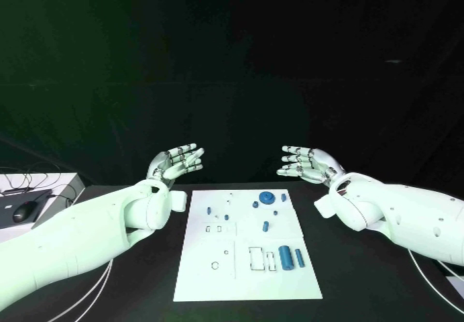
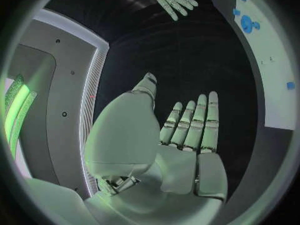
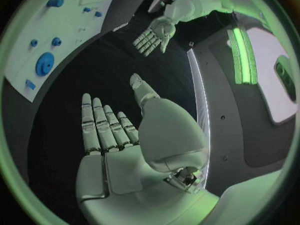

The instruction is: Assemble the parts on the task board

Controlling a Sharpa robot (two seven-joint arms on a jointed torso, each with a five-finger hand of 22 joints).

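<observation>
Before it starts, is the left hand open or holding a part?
Open: the left hand holds nothing, its fingers straight and apart, raised beside the task board.

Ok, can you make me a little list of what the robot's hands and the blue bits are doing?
left hand: raised beyond the board's far left corner, fingers apart, holding nothing
right hand: raised beyond the far right corner, fingers apart, holding nothing
task board: white plate flat on the black table, between the arms
blue parts: round disc at the far end, long cylinder at the near right
</observation>
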